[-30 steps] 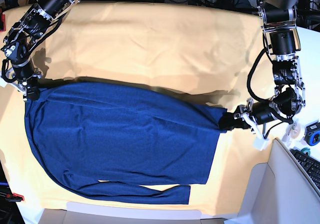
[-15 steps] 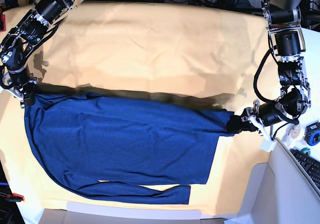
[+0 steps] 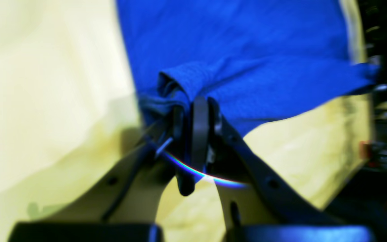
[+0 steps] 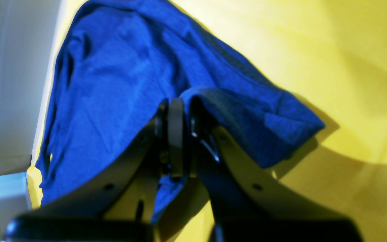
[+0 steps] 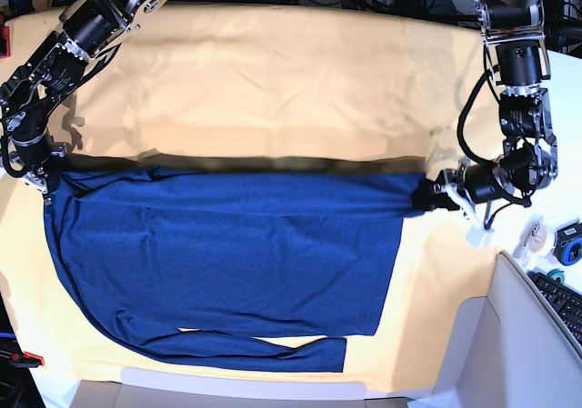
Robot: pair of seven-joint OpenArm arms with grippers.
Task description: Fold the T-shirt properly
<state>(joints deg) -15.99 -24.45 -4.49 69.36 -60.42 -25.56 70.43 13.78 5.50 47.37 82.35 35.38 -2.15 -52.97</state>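
A counter [image 5: 273,72] draped in pale yellow cloth [image 5: 291,81] is seen; the T-shirt [image 5: 227,253] is spread across it. Its far edge is pinched by the left hand [image 5: 426,195] and right hand [image 5: 44,183], both clamped on fabric, held taut, likely for a straight fold.

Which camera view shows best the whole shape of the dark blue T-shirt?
The base view: the T-shirt lies spread across the yellow cloth, with one sleeve along its near edge. The left wrist view shows the bunch pinched in the left claw and a wide stretch of the shirt; the right wrist view, folds around the right claw.
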